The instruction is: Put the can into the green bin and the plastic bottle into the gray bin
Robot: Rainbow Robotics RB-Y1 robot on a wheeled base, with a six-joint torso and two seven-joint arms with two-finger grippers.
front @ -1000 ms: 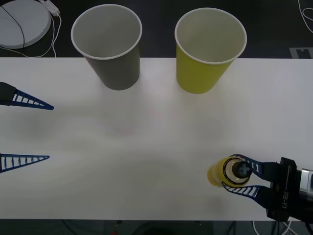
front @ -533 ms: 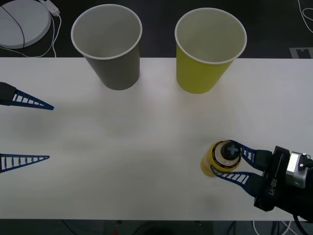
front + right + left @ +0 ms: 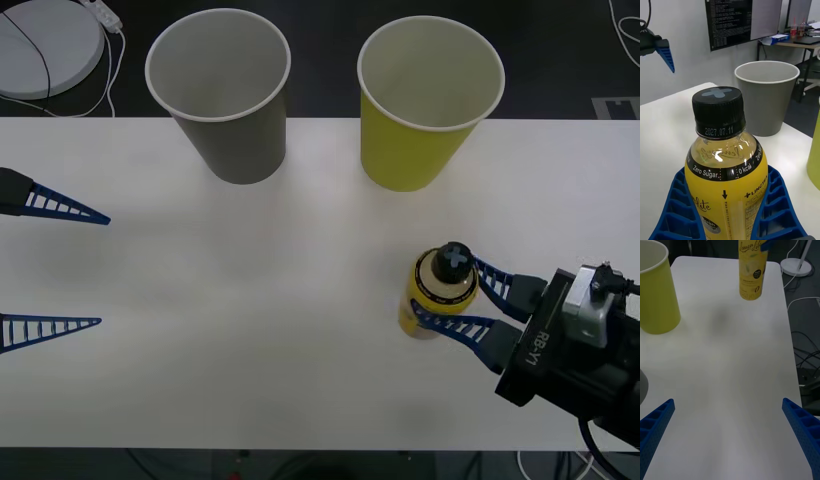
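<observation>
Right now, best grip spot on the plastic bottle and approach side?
Grip the plastic bottle mid-body, below its black cap, coming side-on from the robot's right: it is upright with straight round walls. The right gripper already clamps there.

My right gripper [image 3: 455, 307] reaches in from my right, its two blue fingers [image 3: 777, 204] clamped on either side of the bottle [image 3: 440, 292], which is lifted well clear of the table. My left gripper [image 3: 90, 268] waits far to the left of the bottle, fingers spread wide.
</observation>
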